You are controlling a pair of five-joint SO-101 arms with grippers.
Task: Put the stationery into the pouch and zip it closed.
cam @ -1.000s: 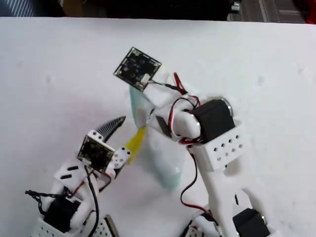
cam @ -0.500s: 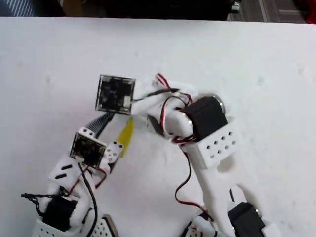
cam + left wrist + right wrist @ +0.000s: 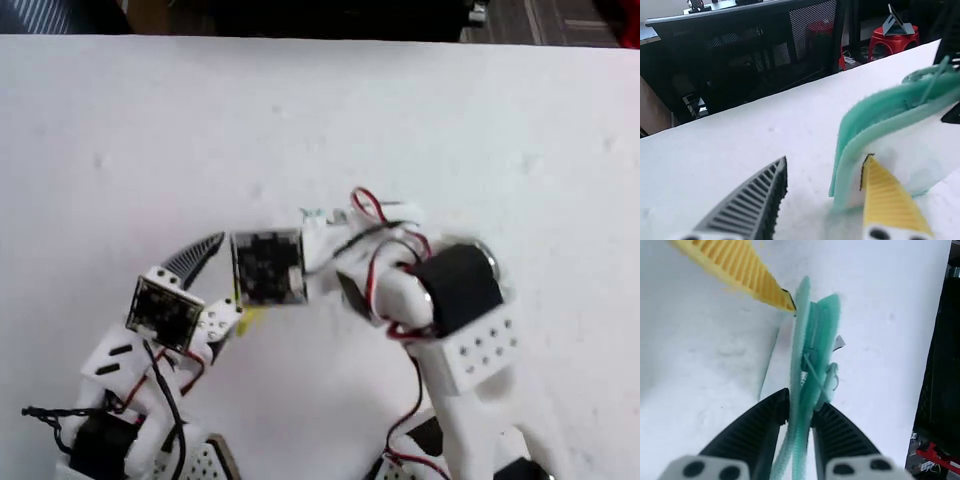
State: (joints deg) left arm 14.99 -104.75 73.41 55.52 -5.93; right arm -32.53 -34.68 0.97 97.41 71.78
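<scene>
The white table (image 3: 120, 120) spreads under both my arms. My right arm (image 3: 470, 340) bends across in front of my left arm (image 3: 120, 400), and its camera board (image 3: 268, 267) sits just beside my left pincer's fingers. Past the table's far edge, ahead of my left pincer, stands a dark mesh frame (image 3: 755, 50).

The pouch (image 3: 812, 335) is soft and mint green. It stands on its thin edge on the table. Two thick green bands run side by side along its upper edge, and below them is a paler, see-through side panel. A thin green cord (image 3: 830, 375) loops off the bands just ahead of my right fingertips. I cannot tell whether the zip is closed.

My right pincer (image 3: 801, 402) is clenched on the pouch. Its two black fingers (image 3: 760, 432) press the upper edge from either side, and the pouch stretches straight away from their tips.

My left pincer (image 3: 825, 160) is released, its jaws spread wide. Its black finger (image 3: 755, 205) hangs over bare table, well apart from the pouch. Its yellow finger (image 3: 890, 200) lies against the pouch's near end, its dark tip touching the pale panel. In my right wrist view, that yellow tip meets the end of the pouch farthest from my right fingertips, so the pouch spans between my two pincers.
</scene>
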